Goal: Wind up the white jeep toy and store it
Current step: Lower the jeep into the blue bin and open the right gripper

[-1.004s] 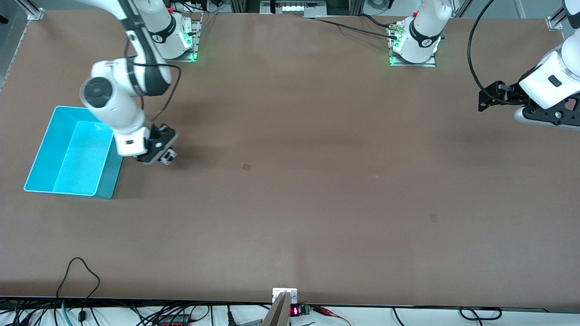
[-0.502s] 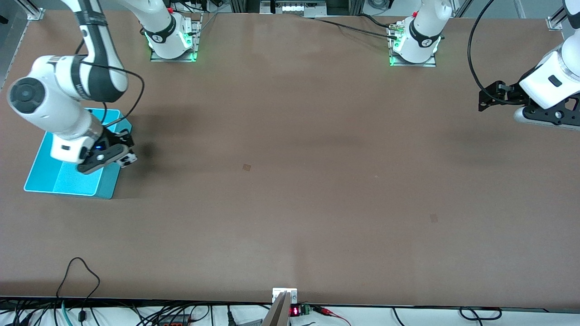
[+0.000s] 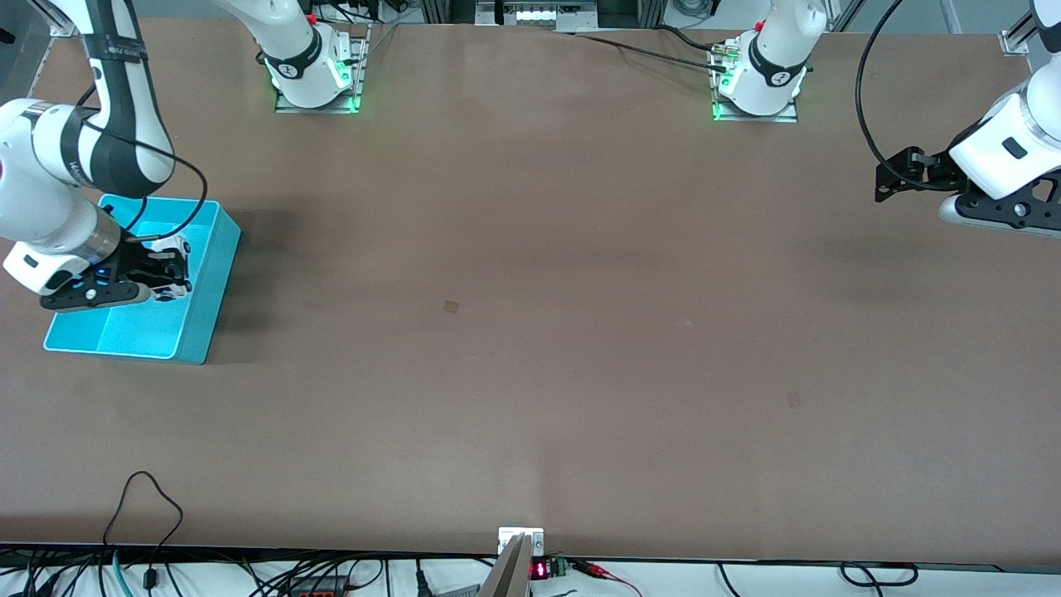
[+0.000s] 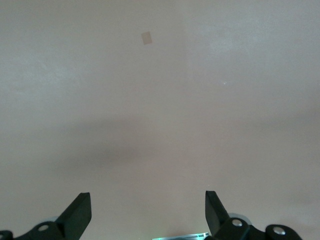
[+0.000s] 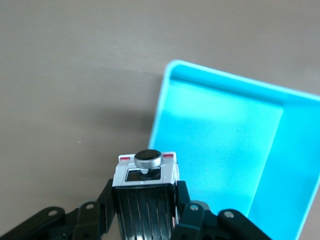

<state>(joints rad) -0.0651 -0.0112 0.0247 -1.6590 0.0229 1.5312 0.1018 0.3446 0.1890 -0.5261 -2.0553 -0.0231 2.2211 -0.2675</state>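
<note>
Right gripper (image 3: 170, 269) is clamped on the white jeep toy (image 5: 145, 172) and holds it in the air over the cyan bin (image 3: 211, 274) at the right arm's end of the counter (image 3: 539, 332). Left gripper (image 4: 147, 212) waits, fingers apart, above bare counter

Obstacles: cyan bin (image 3: 211, 286) at the right arm's end, right gripper (image 3: 170, 278) with white jeep toy (image 5: 145, 172) over it. Remaining table (image 3: 539, 332): open passage.
</note>
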